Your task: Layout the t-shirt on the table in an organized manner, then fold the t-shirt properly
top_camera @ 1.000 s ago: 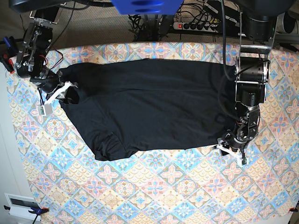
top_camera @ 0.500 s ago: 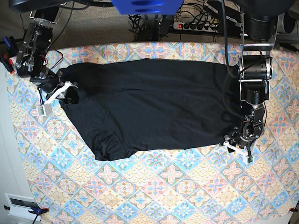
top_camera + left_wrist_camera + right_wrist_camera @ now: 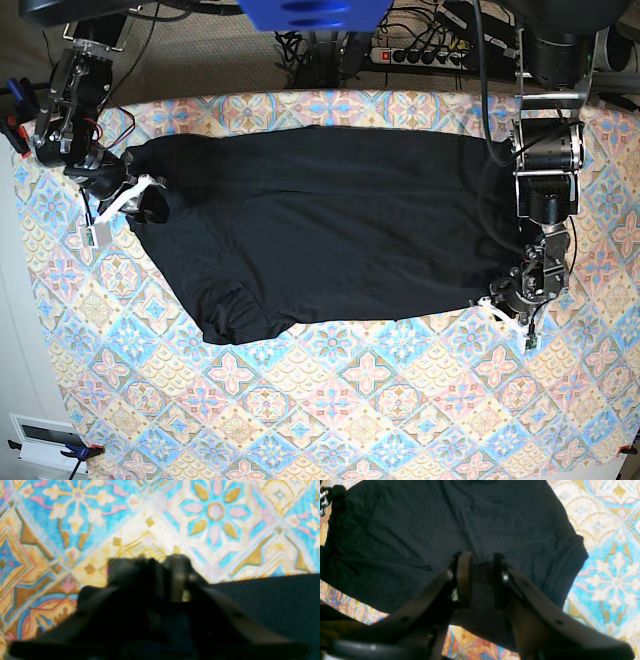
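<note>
The black t-shirt (image 3: 320, 230) lies spread wide across the far half of the patterned table (image 3: 350, 400). My right gripper (image 3: 135, 195) is high above the shirt's left end. In the right wrist view, its fingers (image 3: 463, 580) stand close together with dark cloth well below them (image 3: 481, 577), and the t-shirt (image 3: 420, 525) stretches away beyond. My left gripper (image 3: 512, 308) is at the shirt's near right corner. In the blurred left wrist view it (image 3: 163, 577) is closing on black cloth, with the t-shirt (image 3: 275, 600) to its right.
A power strip with cables (image 3: 430, 55) lies beyond the table's far edge. A white box (image 3: 40, 440) sits on the floor at the lower left. The table cloth (image 3: 125, 517) fills the left wrist view ahead of the gripper.
My left gripper has moved right, toward the table's right edge, and is closing on the shirt's near right corner. The right arm has not moved.
</note>
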{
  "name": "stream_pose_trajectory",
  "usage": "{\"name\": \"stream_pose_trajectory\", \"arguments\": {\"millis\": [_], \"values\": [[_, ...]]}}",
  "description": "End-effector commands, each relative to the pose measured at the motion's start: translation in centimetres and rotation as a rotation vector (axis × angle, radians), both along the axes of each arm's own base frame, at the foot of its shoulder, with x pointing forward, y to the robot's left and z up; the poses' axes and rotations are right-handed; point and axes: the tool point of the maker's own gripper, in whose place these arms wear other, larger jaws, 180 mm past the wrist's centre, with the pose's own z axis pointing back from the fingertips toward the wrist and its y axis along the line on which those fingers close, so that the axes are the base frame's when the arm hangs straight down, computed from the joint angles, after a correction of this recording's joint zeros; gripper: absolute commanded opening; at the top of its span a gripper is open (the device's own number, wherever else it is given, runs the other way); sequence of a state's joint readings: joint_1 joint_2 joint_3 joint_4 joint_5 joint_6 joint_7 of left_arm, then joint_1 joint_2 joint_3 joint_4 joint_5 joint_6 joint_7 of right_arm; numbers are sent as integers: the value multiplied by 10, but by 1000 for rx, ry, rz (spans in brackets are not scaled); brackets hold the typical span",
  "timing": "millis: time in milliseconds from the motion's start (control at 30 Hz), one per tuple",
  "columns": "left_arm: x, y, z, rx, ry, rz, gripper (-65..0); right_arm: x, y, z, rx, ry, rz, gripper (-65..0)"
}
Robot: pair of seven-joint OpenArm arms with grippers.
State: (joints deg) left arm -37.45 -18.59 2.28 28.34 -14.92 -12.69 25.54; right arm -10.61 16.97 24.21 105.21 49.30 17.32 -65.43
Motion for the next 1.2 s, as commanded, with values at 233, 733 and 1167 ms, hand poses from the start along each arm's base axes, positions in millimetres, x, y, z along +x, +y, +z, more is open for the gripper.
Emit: {"name": "stream_pose_trajectory", "arguments": {"millis": [233, 733, 1167], "values": [[31, -4, 57, 18, -132, -52, -650, 7, -3, 13, -3, -48, 0, -511], [37, 47, 105, 10, -273, 68, -650, 18, -2, 22, -5, -81, 1, -511], [31, 79, 116, -8, -303, 153, -650, 83, 2, 21, -82, -69, 84, -493]]}}
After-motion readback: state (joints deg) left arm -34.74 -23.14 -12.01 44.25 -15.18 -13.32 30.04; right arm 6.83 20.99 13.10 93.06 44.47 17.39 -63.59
